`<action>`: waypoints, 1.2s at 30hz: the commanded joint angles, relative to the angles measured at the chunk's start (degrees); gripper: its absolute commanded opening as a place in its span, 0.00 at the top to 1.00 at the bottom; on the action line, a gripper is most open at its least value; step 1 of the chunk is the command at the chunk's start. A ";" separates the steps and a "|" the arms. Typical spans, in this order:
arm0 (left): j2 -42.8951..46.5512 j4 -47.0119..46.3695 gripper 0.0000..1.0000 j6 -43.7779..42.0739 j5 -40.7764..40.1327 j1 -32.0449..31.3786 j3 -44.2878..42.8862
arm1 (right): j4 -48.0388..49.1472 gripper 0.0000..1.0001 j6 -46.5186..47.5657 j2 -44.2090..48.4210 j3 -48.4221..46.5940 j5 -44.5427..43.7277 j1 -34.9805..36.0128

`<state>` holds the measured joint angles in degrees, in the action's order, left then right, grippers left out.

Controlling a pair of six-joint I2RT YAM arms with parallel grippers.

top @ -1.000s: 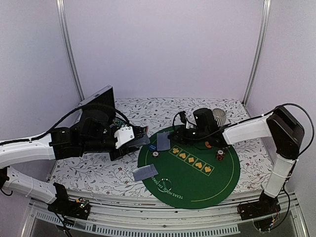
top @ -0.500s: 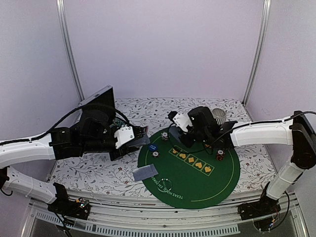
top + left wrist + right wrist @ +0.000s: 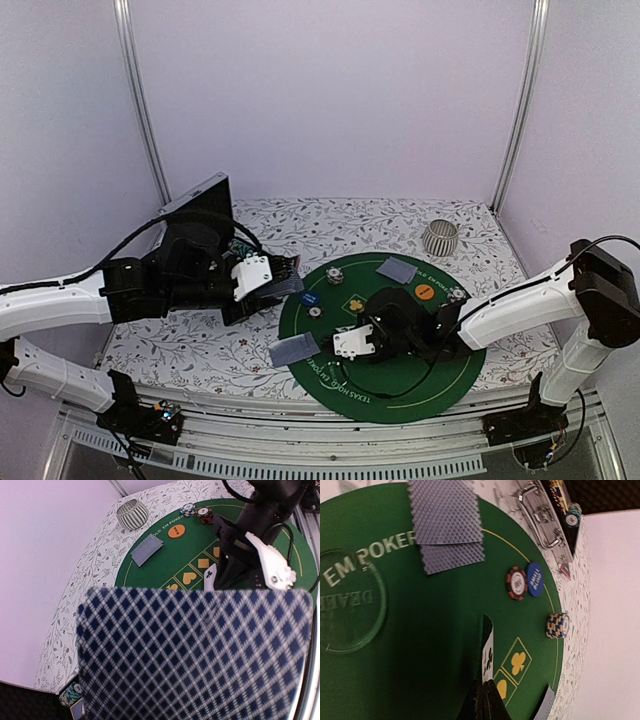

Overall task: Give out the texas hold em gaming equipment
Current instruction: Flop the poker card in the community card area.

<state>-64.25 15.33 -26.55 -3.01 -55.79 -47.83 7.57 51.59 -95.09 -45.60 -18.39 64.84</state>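
1. Just now the right gripper [image 3: 357, 343] swung from the far side of the green mat [image 3: 440, 385] to its near middle, pinching a single card [image 3: 487, 655] edge-on.
2. Meanwhile the left gripper [image 3: 283, 282] stayed clamped on the deck [image 3: 190, 655]; with a dealt pair [image 3: 397, 269] lying far-side, dealing seemed midway.

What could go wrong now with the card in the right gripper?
The white club-marked playing card stands edge-on, pinched in the right gripper: it may slip or land face up. The two overlapping grey-blue-backed cards lie close on the round green felt mat; a low sweep could shift them.
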 commanded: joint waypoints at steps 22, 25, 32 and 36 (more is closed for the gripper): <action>0.84 -1.18 0.58 -0.33 0.40 0.68 0.46 | -4.53 0.98 31.27 -1.35 1.40 15.91 -9.65; 0.93 -1.16 0.58 -0.26 0.37 0.68 0.38 | -4.51 0.98 34.78 -4.05 -0.50 17.18 -11.09; 1.05 -1.18 0.57 -0.37 0.33 0.77 0.55 | -3.91 0.98 44.07 -7.12 -4.01 19.90 -14.08; 1.29 -1.18 0.58 -0.37 0.42 0.77 0.55 | -4.46 0.98 47.88 -9.64 -7.21 20.94 -16.22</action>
<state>-64.23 15.33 -26.57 -3.01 -55.72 -47.83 3.81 93.76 -102.26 -49.15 0.03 50.57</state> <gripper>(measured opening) 0.427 0.025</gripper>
